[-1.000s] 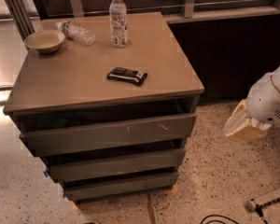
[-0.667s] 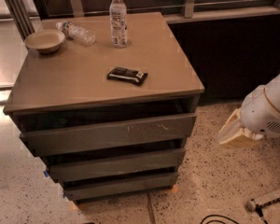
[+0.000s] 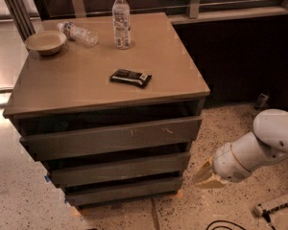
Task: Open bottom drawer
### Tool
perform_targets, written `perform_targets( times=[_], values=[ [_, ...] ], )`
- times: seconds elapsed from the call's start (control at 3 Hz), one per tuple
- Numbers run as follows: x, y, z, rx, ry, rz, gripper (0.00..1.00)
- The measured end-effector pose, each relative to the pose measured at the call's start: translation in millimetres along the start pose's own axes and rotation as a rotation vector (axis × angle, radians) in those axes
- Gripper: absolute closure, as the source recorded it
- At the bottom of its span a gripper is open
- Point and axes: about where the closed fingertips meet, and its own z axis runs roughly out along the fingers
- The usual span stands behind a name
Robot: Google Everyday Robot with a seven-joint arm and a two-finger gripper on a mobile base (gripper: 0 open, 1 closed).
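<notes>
Progress nil: bottom drawer [image 3: 122,190], lowest front under the counter [image 3: 173,66], appears unopened. Your tool [image 3: 207,176] hangs low, right of the counter, touching nothing; whether parted, I cannot tell. Approach and pull remain.

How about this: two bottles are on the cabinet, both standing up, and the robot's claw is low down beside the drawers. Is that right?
Not quite. One bottle stands; the other bottle lies on its side by the bowl, as the camera view shows. Both are on the cabinet, and the gripper hangs low, right of the bottom drawer.
</notes>
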Motion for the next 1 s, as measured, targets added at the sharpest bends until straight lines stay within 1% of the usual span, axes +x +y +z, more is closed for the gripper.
perform_targets(
  times=[0.33,0.67,1.0],
  values=[
    [-0.3,0.1,-0.4,0.001,0.001,-0.001,1.00],
    [1.5,0.4,4.3,0.011,0.015,-0.010,1.00],
    [18.5,4.6,38.9,0.025,-0.005,-0.053,1.00]
  ],
)
